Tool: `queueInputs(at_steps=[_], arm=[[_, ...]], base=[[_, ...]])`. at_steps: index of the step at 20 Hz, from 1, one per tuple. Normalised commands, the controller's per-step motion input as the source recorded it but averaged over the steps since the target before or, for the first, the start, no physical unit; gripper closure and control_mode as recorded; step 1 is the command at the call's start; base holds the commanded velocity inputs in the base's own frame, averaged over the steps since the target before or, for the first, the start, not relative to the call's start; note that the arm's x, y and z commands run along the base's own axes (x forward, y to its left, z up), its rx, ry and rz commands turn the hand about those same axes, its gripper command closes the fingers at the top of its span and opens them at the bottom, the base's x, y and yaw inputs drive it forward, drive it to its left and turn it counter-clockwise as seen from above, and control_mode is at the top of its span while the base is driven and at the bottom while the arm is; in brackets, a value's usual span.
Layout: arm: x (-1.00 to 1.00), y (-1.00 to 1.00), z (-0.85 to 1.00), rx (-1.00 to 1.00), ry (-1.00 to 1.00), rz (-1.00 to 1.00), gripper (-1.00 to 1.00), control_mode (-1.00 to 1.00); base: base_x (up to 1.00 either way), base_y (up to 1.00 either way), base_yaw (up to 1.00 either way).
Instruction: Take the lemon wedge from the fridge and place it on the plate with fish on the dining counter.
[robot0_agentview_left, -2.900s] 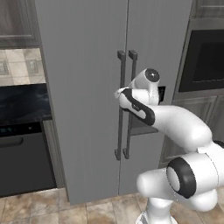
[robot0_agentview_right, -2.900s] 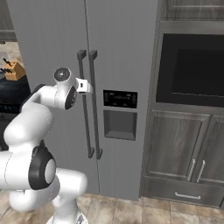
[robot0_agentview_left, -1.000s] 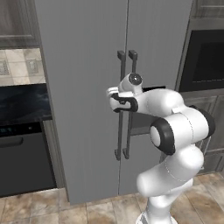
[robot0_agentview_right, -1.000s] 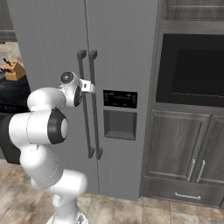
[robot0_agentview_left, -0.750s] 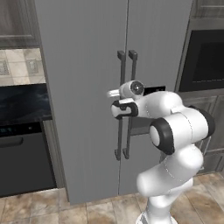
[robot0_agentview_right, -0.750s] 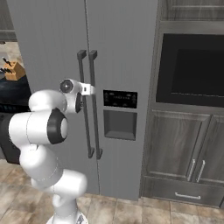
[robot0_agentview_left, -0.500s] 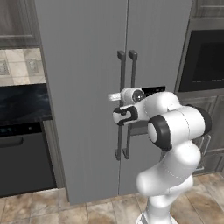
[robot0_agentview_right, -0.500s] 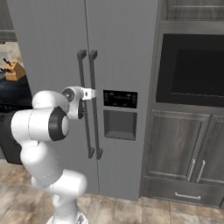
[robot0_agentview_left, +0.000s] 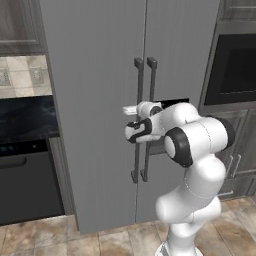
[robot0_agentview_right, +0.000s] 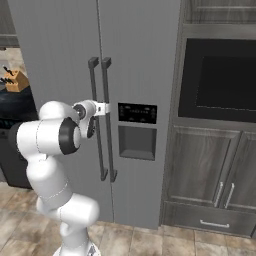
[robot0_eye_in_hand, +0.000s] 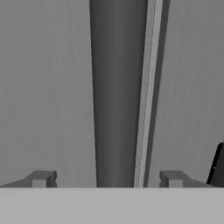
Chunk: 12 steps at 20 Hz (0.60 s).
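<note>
Claw (robot0_eye_in_hand: 107, 179) lowered, straddling fridge (robot0_agentview_left: 95, 75) handle (robot0_eye_in_hand: 117, 87); doors closed.

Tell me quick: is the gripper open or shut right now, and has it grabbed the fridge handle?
Gripper: open, one finger on each side of the fridge's left door handle, not clamped on it, holding nothing.

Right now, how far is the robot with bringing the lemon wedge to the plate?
Nothing looks done: both doors of the fridge are shut. In hand: the gripper is at a dark bar handle, which stands between its spread fingertips but is not clamped. Left: close on the handle, pull the door open, take the lemon wedge, carry it to the plate on the dining counter.
</note>
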Motion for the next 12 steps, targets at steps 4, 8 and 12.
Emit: queueInputs(at_steps=[4,8,12], arm=[[0.27,0.0,-0.03,0.0,0.0,-0.01,1.0,-1.0],[-0.02,0.0,0.0,0.0,0.0,0.0,1.0,-1.0],[-0.52,0.06,0.0,0.0,0.0,0.0,1.0,-1.0]], base=[[0.0,0.0,0.0],[0.0,0.0,0.0],[0.0,0.0,0.0]])
